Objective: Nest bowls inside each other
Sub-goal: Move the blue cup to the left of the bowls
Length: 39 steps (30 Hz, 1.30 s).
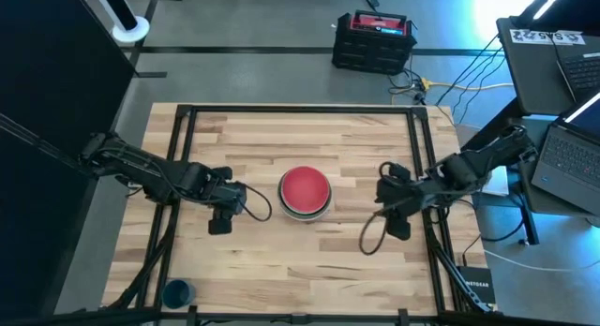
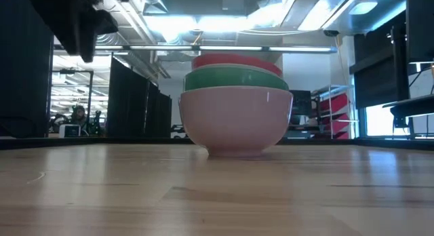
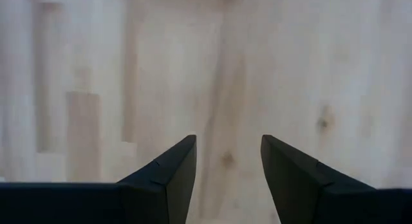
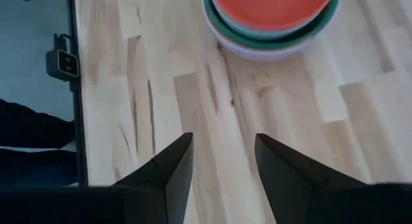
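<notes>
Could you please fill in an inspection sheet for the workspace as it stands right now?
Surface: wooden table, bare around the stack.
Job's things: red bowl sits in a green bowl, which sits in a pale bowl, mid-table.
Clutter: blue cup at the near left corner.
Grippers: left tool open and empty, left of the stack; right tool open and empty, to its right.
Cables: loops hang by both arms.
Surroundings: black case on the floor; laptop at right.

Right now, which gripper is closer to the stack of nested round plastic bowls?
Left, narrowly. The left gripper hangs just off the stack of nested round plastic bowls; the right gripper sits slightly farther out on the opposite side. Both empty, apart from it.
</notes>
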### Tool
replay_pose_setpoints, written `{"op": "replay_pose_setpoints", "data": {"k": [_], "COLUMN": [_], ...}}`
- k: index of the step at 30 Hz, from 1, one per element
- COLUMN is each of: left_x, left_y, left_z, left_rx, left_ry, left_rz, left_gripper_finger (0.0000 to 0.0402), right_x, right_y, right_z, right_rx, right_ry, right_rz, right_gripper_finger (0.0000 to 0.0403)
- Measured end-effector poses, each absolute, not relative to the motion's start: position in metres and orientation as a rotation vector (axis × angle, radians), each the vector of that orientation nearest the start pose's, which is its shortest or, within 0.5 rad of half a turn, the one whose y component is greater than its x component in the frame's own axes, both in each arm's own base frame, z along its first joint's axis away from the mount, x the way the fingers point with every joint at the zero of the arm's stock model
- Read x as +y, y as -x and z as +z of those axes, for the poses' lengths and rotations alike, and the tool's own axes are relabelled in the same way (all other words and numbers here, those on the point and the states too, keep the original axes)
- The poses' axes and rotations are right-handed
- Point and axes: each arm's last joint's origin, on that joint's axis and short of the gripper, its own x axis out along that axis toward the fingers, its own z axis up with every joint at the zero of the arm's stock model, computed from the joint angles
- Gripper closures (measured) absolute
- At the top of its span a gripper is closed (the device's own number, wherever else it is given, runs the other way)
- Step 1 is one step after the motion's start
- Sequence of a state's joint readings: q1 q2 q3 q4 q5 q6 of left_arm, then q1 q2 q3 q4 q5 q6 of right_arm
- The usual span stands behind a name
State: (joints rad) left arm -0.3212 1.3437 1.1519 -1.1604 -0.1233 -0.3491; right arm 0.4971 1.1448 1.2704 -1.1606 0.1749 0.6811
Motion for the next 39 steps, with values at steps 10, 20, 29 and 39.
{"op": "replay_pose_setpoints", "data": {"k": [10, 20, 29, 39], "left_x": [-0.141, -0.205, -0.241, -0.249], "left_y": [-0.19, -0.152, -0.146, -0.143], "left_z": [0.31, 0.311, 0.282, 0.243], "left_rx": [1.412, 1.537, 1.608, 1.623], "left_ry": [0.114, 0.176, 0.067, 0.053], "left_rz": [-0.178, -0.215, -0.228, -0.224], "left_gripper_finger": [0.0243, 0.0243, 0.0243, 0.0248], "right_x": [0.086, 0.084, 0.085, 0.085], "right_y": [-0.164, -0.162, -0.164, -0.166], "right_z": [0.337, 0.333, 0.335, 0.336], "right_rx": [0.995, 0.975, 0.949, 0.934], "right_ry": [-0.271, -0.254, -0.269, -0.287], "right_rz": [-0.081, -0.113, -0.113, -0.111], "right_gripper_finger": [0.0252, 0.0252, 0.0252, 0.0252]}}
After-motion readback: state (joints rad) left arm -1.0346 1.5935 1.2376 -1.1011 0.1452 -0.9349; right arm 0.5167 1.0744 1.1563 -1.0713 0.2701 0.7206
